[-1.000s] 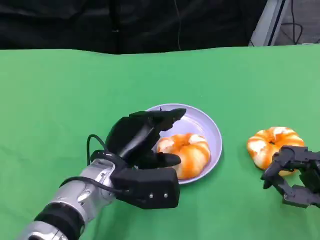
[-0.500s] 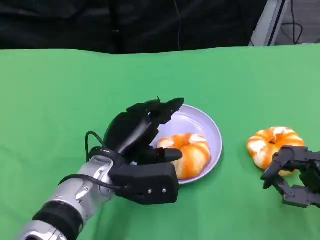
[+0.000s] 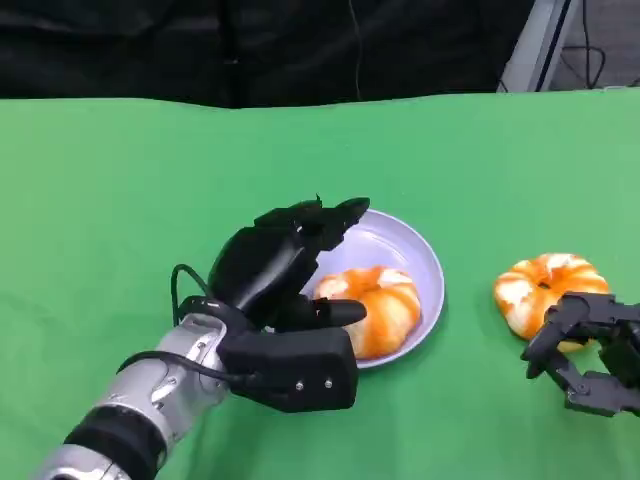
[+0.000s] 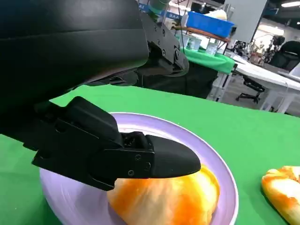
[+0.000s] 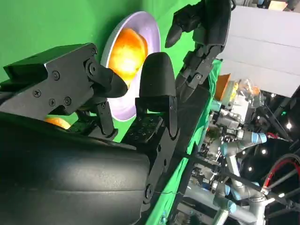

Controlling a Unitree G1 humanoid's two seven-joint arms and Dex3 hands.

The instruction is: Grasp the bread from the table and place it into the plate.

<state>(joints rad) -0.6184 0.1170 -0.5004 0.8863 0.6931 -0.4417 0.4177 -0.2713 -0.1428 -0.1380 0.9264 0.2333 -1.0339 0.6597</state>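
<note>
Two breads on show, one in the plate, one out on the green surface!
Left robot hand (image 3: 285, 300) hovers at the lilac plate (image 3: 410, 250), fingers spread wide around nothing, thumb (image 4: 154, 159) just over the plated bread (image 3: 375, 305). Second bread (image 3: 545, 285) lies to the right, well apart from the plate, with the right robot hand (image 3: 590, 350) just beside it, fingers loosely curled, holding nothing.
</note>
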